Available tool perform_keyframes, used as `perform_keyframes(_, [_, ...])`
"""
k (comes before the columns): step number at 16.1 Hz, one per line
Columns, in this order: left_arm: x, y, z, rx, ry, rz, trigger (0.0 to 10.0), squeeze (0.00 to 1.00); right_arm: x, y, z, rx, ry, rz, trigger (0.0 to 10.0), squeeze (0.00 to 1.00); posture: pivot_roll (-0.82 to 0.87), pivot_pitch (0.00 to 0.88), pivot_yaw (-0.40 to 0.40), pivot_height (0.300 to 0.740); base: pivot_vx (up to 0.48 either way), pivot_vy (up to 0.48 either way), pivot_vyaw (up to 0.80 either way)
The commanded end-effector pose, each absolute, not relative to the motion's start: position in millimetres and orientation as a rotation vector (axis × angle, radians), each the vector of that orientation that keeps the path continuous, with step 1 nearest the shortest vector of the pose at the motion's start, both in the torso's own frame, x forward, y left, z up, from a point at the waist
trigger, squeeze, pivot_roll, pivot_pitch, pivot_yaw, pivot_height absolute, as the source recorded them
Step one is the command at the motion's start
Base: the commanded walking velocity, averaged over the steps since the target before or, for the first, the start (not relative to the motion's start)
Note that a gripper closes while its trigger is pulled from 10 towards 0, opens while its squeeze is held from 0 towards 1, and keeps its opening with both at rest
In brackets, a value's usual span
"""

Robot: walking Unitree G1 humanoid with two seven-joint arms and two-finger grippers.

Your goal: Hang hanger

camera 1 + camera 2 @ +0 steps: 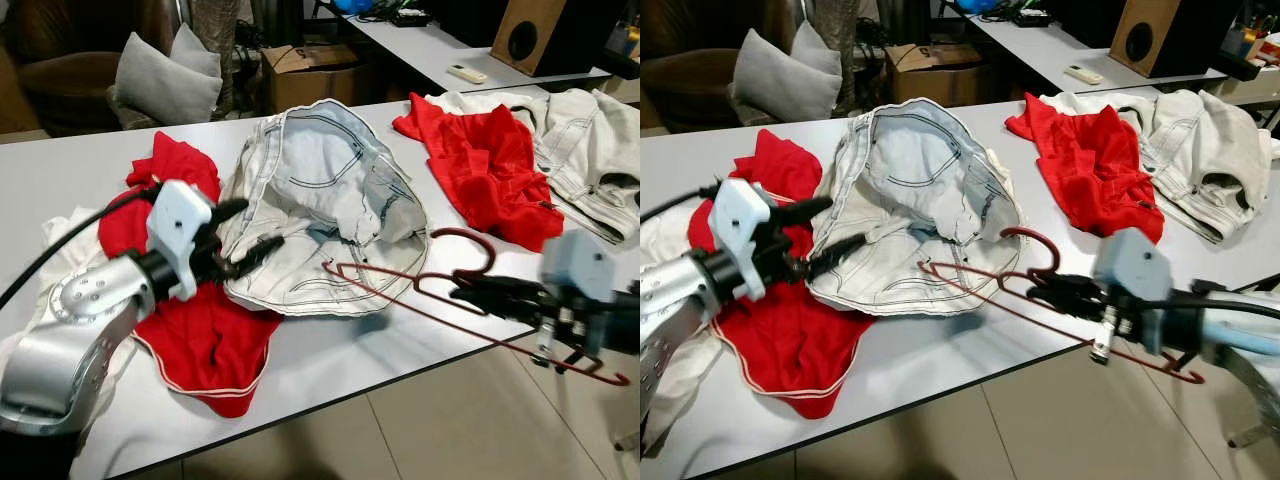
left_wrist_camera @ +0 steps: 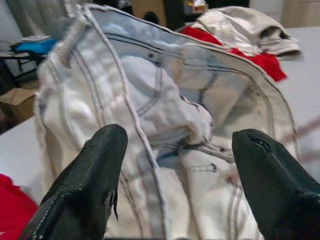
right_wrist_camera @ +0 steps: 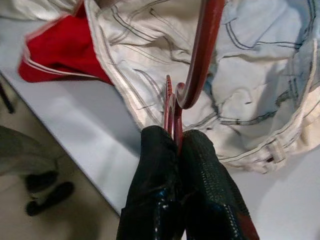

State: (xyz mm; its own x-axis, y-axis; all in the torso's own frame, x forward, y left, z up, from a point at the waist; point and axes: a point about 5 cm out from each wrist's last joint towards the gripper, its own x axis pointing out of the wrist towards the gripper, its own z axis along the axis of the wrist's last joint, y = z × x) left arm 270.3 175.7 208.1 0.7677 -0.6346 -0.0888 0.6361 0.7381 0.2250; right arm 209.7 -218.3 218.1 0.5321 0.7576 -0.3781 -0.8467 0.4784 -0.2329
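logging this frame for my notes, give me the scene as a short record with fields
surface: long white table
held item: red wire hanger, near the table's front edge
right gripper: shut on the hanger below its hook
left gripper: open, at the edge of the pale white denim jeans
other clothes: red garment under the left gripper; second red garment

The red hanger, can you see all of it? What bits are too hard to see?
- Red hanger: its neck is hidden between the right tool's shut fingers in the right wrist view.
- Its far corner is blurred in the left eye view.
- Pale jeans: the left tool's open fingers cover the near edge in the left wrist view.
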Motion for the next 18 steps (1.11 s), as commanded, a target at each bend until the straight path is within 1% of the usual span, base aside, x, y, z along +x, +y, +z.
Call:
perform_keyframes(1, [274.4, 178.8, 208.4, 0.241, 0.004, -0.659, 10.0, 1.0, 205.7, -217.6, 226.9, -0.42, 0.216, 1.007, 10.0, 0.0, -0.1, 0.017, -0.001, 0.74, 0.0, 0.0, 0.0])
perform_keyframes(3, [277.0, 181.0, 208.4, 0.191, -0.007, -0.621, 10.0, 1.0, 202.5, -216.3, 231.8, -0.399, 0.2, 1.006, 10.0, 0.0, -0.11, 0.018, 0.001, 0.74, 0.0, 0.0, 0.0])
perform_keyframes(5, [275.3, 176.7, 208.0, 0.08, -0.026, -0.594, 10.0, 1.0, 197.5, -209.7, 244.5, -0.291, 0.133, 1.04, 10.0, 0.0, -0.12, 0.021, -0.014, 0.74, 0.0, 0.0, 0.0])
perform_keyframes(7, [275.1, 171.3, 213.8, -0.072, -0.081, -0.567, 10.0, 1.0, 203.0, -201.2, 254.8, -0.164, 0.02, 1.022, 10.0, 0.0, -0.11, 0.007, 0.006, 0.74, 0.0, 0.0, 0.0])
perform_keyframes(9, [279.7, 172.9, 221.0, -0.126, -0.12, -0.543, 10.0, 1.0, 209.1, -198.7, 253.9, -0.09, -0.012, 0.97, 10.0, 0.0, -0.11, 0.007, 0.007, 0.74, 0.0, 0.0, 0.0])
perform_keyframes(11, [285.1, 190.9, 219.2, -0.087, -0.143, -0.406, 10.0, 1.0, 211.1, -189.2, 243.1, -0.048, 0.005, 0.903, 10.0, 0.0, -0.12, 0.003, 0.005, 0.74, 0.0, 0.0, 0.0])
perform_keyframes(12, [284.7, 192.8, 215.9, -0.07, -0.129, -0.351, 10.0, 0.76, 212.7, -184.2, 240.6, 0.01, 0.0, 0.864, 10.0, 0.0, -0.12, 0.003, -0.003, 0.74, 0.0, 0.0, 0.0])
perform_keyframes(13, [282.1, 190.7, 212.0, -0.041, -0.12, -0.322, 10.0, 0.0, 214.6, -178.6, 235.7, 0.018, -0.011, 0.821, 10.0, 0.0, -0.12, 0.0, -0.005, 0.74, 0.0, 0.0, 0.0])
perform_keyframes(14, [280.4, 189.0, 210.2, -0.035, -0.119, -0.32, 10.0, 0.0, 216.3, -177.1, 233.3, 0.023, -0.015, 0.792, 10.0, 0.0, -0.11, 0.001, -0.004, 0.74, 0.0, 0.0, 0.0])
perform_keyframes(15, [277.0, 184.2, 207.7, -0.039, -0.116, -0.313, 10.0, 0.0, 221.2, -173.3, 230.9, 0.045, -0.048, 0.708, 10.0, 0.0, -0.11, 0.0, 0.0, 0.74, 0.0, 0.0, 0.0])
perform_keyframes(16, [275.4, 180.4, 206.5, -0.04, -0.115, -0.313, 10.0, 0.0, 223.5, -169.6, 230.5, 0.07, -0.07, 0.664, 10.0, 0.0, -0.11, 0.0, 0.007, 0.74, 0.0, 0.0, 0.0])
perform_keyframes(18, [272.3, 169.3, 201.6, -0.029, -0.123, -0.311, 10.0, 0.0, 227.1, -158.3, 229.3, 0.081, -0.114, 0.564, 10.0, 0.0, -0.12, 0.0, 0.009, 0.74, 0.0, 0.0, 0.0])
